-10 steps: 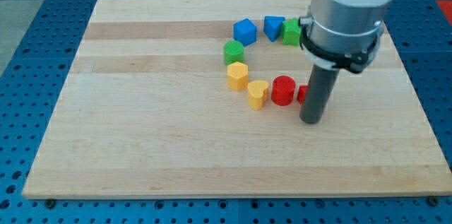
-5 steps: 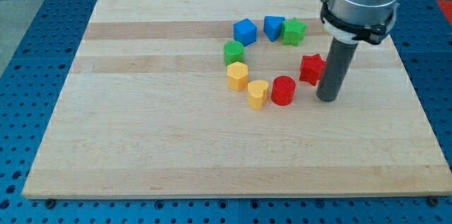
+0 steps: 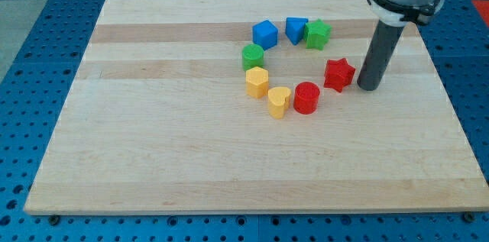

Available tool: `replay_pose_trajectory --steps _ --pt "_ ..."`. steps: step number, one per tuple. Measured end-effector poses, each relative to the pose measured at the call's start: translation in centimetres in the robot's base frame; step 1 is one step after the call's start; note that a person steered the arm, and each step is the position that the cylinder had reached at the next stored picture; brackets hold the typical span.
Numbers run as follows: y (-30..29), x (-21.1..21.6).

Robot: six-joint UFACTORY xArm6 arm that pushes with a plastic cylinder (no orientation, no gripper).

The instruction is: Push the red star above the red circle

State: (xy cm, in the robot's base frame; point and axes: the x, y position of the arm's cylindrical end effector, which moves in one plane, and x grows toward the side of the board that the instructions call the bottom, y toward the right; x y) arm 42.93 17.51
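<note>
The red star lies on the wooden board, up and to the right of the red circle. The two red blocks are close but apart. My tip rests on the board just to the right of the red star, a small gap away from it. The rod rises toward the view's top right.
Other blocks form an arc to the left of the red ones: a yellow heart, a yellow block, a green block, a blue cube, a blue triangle and a green star.
My tip has moved up and to the right, from below the red star to its right side. The red star has come into full view, shifted up and right of the red circle.
</note>
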Motion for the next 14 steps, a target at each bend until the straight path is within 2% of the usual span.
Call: replay_pose_trajectory --steps 5,6,7,8,14 --pt "-2.6 0.0" --pt "-1.6 0.0" --pt "2.2 -0.1" --pt "2.2 -0.2" --pt "-1.7 -1.8"
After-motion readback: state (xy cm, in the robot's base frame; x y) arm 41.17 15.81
